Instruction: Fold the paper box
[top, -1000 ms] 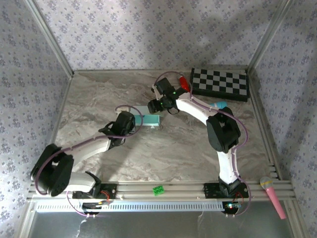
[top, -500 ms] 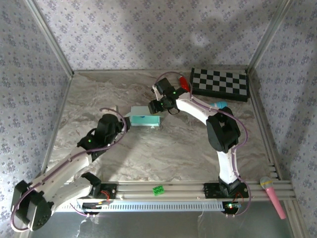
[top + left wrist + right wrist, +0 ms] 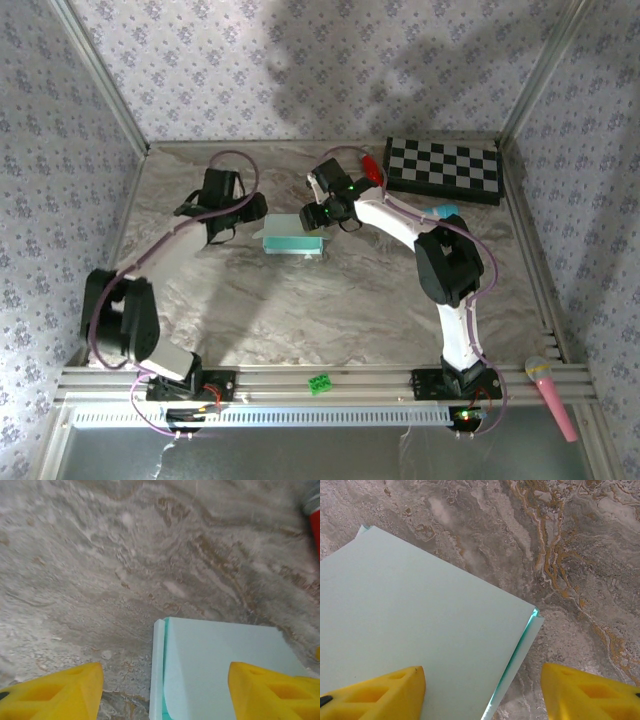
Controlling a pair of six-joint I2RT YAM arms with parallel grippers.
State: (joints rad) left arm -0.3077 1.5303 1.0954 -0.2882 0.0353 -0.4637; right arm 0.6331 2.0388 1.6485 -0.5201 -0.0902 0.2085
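Left arm has swung round to the far left of the paper box [image 3: 293,240]!
Left gripper [image 3: 165,690] and right gripper [image 3: 484,692] both gape empty near it; the fold likely needs a fresh grasp.

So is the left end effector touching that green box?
Cannot tell. In the left wrist view, the open left end effector sits at the paper box's edge: one finger is over bare table, the other overlaps the card, height unclear.

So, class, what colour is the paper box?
The paper box is pale mint green, clearest in right wrist view.
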